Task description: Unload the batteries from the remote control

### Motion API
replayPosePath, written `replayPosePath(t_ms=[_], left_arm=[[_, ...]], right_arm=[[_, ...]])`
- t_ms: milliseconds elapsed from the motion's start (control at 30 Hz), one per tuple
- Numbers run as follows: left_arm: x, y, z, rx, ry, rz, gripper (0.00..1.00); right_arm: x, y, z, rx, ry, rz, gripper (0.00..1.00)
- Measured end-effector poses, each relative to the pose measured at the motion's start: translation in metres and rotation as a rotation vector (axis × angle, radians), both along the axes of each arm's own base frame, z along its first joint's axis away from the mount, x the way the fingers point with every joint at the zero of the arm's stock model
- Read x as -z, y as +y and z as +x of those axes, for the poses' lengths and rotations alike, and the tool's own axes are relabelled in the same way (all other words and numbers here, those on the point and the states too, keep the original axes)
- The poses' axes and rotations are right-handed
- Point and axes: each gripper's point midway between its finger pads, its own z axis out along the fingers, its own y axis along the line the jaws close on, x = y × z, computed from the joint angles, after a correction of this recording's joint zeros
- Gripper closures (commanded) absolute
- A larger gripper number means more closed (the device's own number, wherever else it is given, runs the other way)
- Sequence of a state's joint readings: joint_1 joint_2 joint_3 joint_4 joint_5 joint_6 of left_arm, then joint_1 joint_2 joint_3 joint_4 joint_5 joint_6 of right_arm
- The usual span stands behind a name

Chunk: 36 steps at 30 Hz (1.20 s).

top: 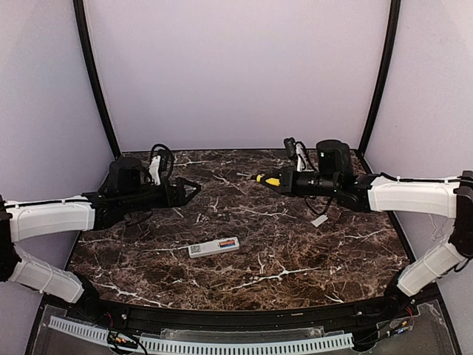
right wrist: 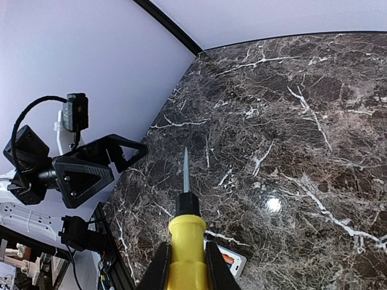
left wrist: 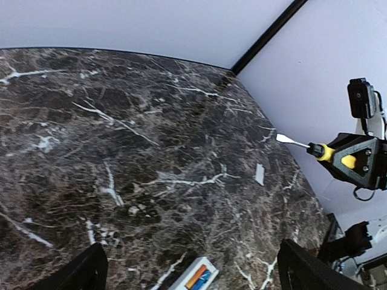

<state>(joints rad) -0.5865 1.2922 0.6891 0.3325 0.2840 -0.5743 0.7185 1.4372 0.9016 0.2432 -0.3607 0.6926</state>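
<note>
The remote control (top: 213, 247) is a slim white bar lying flat on the marble table (top: 295, 251), near the front centre. Its compartment is uncovered, and the blue and orange-red batteries (top: 228, 243) sit inside at its right end. They also show in the left wrist view (left wrist: 201, 278). My left gripper (top: 194, 190) hovers behind and left of the remote, open and holding nothing (left wrist: 193, 249). My right gripper (top: 279, 180) hangs over the back right of the table, shut on a yellow stick tool (right wrist: 186, 232). The tool's thin tip points left. The remote's end (right wrist: 237, 261) peeks out beside the tool.
A small flat white lid piece (top: 319, 220) lies on the table under the right arm, also seen in the left wrist view as the lid (left wrist: 260, 174). Lilac walls with black corner posts (top: 94, 81) close in the back and sides. A perforated white strip (top: 222, 344) runs along the front.
</note>
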Motion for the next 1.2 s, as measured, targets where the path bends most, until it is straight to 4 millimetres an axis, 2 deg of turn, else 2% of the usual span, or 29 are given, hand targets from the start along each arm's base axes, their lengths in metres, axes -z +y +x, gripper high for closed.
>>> replayPosePath(t_ms=[167,267,400,500,667,1000,1200], left_arm=[[-0.006,0.040,0.002,-0.137,-0.118,0.162,0.02],[-0.001,0.058,0.003,-0.188,-0.144,0.264,0.01],[0.022,0.072,-0.003,-0.170,-0.117,0.414,0.01],[0.029,0.073,-0.008,-0.123,-0.104,0.482,0.02],[0.034,0.058,-0.021,0.005,-0.086,0.475,0.04],[0.070,0.008,-0.073,0.320,-0.004,0.544,0.07],[0.099,-0.009,-0.084,0.425,0.056,0.610,0.10]], right_arm=[[0.002,-0.005,0.002,0.018,-0.012,-0.024,1.00],[0.002,-0.009,0.002,0.029,-0.019,-0.037,1.00],[-0.001,-0.015,0.003,0.043,-0.033,-0.052,1.00],[-0.003,-0.020,0.004,0.051,-0.044,-0.061,1.00],[-0.005,-0.030,0.007,0.078,-0.059,-0.085,1.00],[-0.006,-0.050,0.011,0.121,-0.070,-0.129,1.00],[-0.007,-0.054,0.011,0.126,-0.078,-0.139,1.00]])
